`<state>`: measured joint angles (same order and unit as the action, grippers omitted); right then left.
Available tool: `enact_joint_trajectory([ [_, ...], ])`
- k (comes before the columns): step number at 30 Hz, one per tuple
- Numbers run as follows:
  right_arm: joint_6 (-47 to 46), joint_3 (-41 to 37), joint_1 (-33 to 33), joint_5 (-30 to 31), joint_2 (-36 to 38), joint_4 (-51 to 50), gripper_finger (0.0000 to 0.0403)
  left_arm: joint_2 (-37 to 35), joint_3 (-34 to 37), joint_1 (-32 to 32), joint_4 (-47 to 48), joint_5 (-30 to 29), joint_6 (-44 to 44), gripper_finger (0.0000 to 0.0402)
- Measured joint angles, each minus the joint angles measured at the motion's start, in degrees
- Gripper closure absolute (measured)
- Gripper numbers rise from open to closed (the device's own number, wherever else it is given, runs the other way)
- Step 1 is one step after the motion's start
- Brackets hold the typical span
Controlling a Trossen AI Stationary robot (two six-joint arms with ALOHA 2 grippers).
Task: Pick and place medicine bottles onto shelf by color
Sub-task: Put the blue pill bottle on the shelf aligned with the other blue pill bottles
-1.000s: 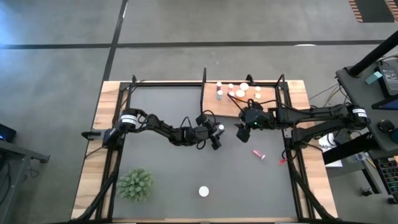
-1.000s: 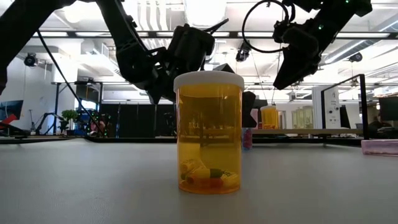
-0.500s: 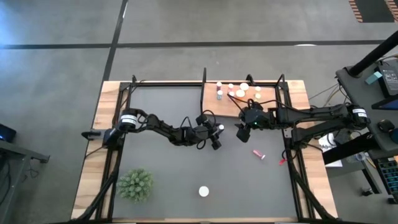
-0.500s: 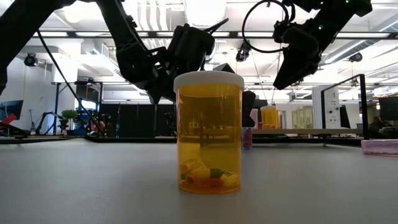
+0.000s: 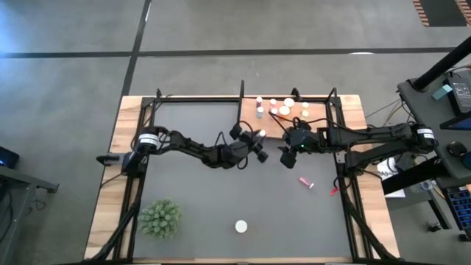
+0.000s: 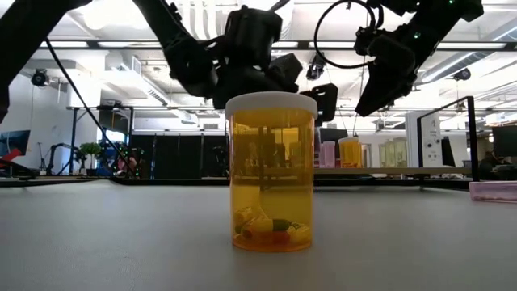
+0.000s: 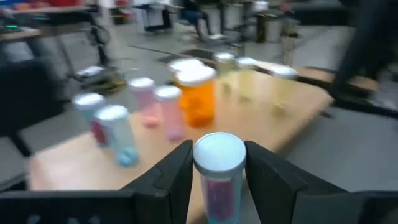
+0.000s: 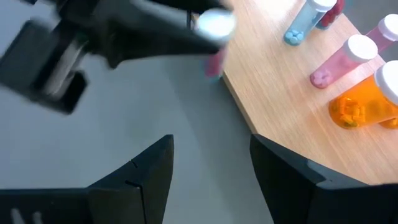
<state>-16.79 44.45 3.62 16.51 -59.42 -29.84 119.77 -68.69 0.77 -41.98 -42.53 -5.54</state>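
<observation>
Left tool (image 7: 217,180) clamped on blue bottle (image 7: 217,171), near shelf (image 7: 292,106).

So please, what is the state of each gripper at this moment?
Left gripper: closed on a white-capped blue bottle, near the shelf.
Right gripper: jaws open, holding nothing, beside the shelf edge.

In the left wrist view the bottle (image 7: 219,171) between the fingers (image 7: 177,177) runs off the picture's edge, so its base is out of sight, and the bottles on the shelf (image 7: 68,165) behind it are smeared by blur. In the right wrist view the left arm (image 8: 93,37) is blurred too. From above, the shelf bottles (image 5: 283,109) are too small to tell colours surely. In the low view the orange bottle (image 6: 271,171) hides much of the table beyond.
</observation>
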Motion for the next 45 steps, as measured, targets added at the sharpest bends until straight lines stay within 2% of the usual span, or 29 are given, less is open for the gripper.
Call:
enact_joint_trajectory([
  [3, 0.32, 0.0, 0.0, 0.0, 0.0, 0.03, 0.02, -0.04, -1.68, 0.83, 1.23, -1.09, -1.77, 0.0279],
  [12, 0.54, 0.0, 0.0, 0.0, 0.0, 0.02, 0.02, -0.04, -5.88, 3.0, 15.53, -3.48, -13.35, 0.0279],
  [45, 0.32, 0.0, 0.0, -0.02, 0.0, 0.14, 0.02, 1.49, -5.96, 5.01, 17.03, -4.56, -13.44, 0.0279],
])
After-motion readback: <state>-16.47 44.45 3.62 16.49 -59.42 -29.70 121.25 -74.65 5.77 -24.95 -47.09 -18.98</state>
